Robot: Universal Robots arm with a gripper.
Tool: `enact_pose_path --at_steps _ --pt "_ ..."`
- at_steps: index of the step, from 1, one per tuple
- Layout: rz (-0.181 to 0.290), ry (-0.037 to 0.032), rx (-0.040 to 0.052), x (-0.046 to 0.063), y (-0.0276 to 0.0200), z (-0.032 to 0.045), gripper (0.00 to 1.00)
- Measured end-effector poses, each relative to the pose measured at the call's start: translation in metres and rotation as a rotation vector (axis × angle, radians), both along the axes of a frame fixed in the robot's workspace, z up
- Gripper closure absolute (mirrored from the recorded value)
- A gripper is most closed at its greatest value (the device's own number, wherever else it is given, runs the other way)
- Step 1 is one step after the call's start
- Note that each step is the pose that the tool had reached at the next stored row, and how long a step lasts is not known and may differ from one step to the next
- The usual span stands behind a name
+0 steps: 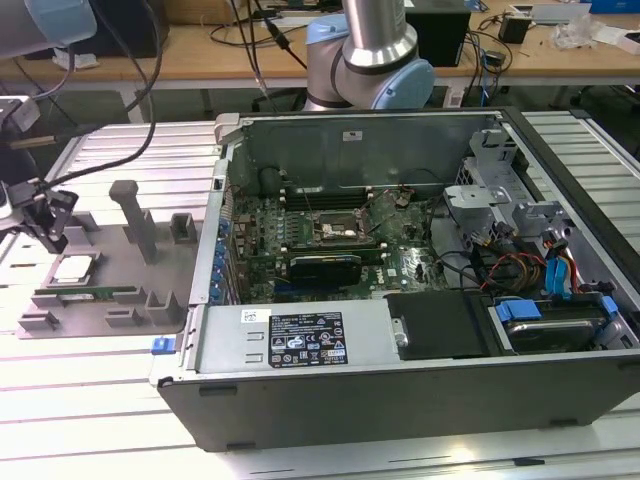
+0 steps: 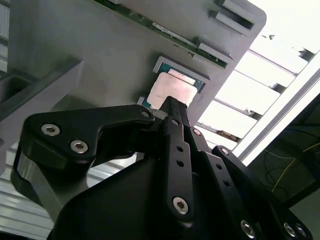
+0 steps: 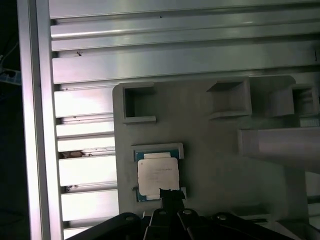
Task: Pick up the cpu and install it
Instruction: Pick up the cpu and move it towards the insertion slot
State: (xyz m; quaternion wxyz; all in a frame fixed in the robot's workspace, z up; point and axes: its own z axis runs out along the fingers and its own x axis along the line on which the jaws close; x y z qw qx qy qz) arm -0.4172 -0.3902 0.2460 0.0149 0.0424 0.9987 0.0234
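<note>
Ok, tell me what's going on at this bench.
A robot arm has its hand poised over the cpu. The cpu lies in its recess on the grey parts tray, which sits to the exterior view's left of an open computer case. In both wrist views the hand's tip is at the cpu's edge, but I can't tell whether it touches. The cpu has not yet been lifted or installed.

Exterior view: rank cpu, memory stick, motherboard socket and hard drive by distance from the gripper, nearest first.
1. cpu, on the gray tray, right by the gripper.
2. memory stick, same tray, beside the cpu.
3. socket, middle of the computer case.
4. hard drive, exterior view's right.
</note>
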Motion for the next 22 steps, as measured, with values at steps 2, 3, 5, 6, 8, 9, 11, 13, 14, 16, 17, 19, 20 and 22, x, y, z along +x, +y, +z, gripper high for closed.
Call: enact_pose_path --at_steps 2,3,5,6,8,9,11,13,14,16,17,19,20,22 --pt "0.000 -0.0001 0.0000 0.000 0.0000 -0.0051 0.89" --pt "0.000 0.0000 0.0000 0.000 0.0000 -0.0069 0.89" --pt "0.000 0.0000 0.0000 0.000 0.0000 -0.0112 0.89" --pt "0.000 -0.0001 0.0000 0.000 0.0000 -0.0133 0.89" --pt "0.000 0.0000 -0.0001 0.000 0.0000 -0.0185 0.89" --pt "0.000 0.0000 0.0000 0.000 0.0000 -0.0220 0.89" --pt "0.001 0.0000 0.0000 0.000 0.0003 -0.0267 0.89" --pt "0.012 -0.0001 0.0001 -0.001 0.0005 -0.0313 0.89" --pt "0.016 -0.0001 0.0001 -0.001 0.0007 -0.0330 0.89" --pt "0.020 0.0000 0.0000 -0.003 0.0010 -0.0367 0.89" --pt "0.021 -0.0001 0.0001 -0.004 0.0012 -0.0387 0.89" --pt "0.022 0.0000 0.0000 -0.005 0.0014 -0.0412 0.89" --pt "0.022 0.0001 0.0000 -0.005 0.0015 -0.0412 0.89" --pt "0.022 0.0000 0.0000 -0.005 0.0015 -0.0412 0.89"
